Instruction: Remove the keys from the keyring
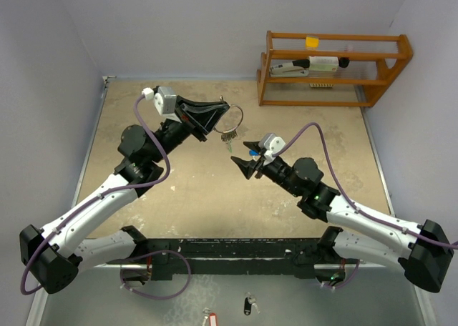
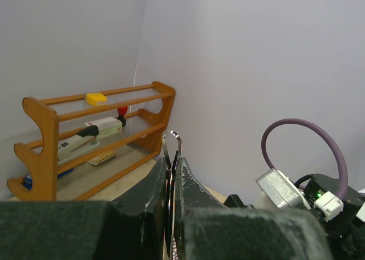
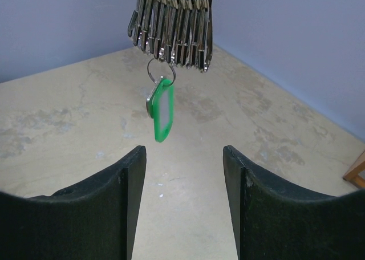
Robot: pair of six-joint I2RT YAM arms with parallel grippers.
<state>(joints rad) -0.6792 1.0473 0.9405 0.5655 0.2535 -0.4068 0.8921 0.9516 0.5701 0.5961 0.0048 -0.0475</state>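
Note:
My left gripper [image 1: 223, 116] is shut on the keyring [image 1: 234, 116] and holds it up above the table. In the left wrist view the thin wire ring [image 2: 171, 139] sticks out past my closed fingertips. A cluster of small silver pieces [image 1: 229, 135] hangs below the ring, and it also shows in the right wrist view [image 3: 171, 26]. The green-headed key [image 3: 163, 110] dangles from it on a small ring [image 1: 231, 148]. My right gripper [image 1: 243, 159] is open and empty, just below and in front of the green key [image 3: 183, 157]. I can make out the blue-headed key by my right fingertips in the top external view.
A wooden rack [image 1: 333, 68] with a stapler and small items stands at the back right, also in the left wrist view [image 2: 97, 140]. A black-tagged key [image 1: 247, 304] and a red-tagged key [image 1: 208, 317] lie below the table's near edge. The walls are close on three sides.

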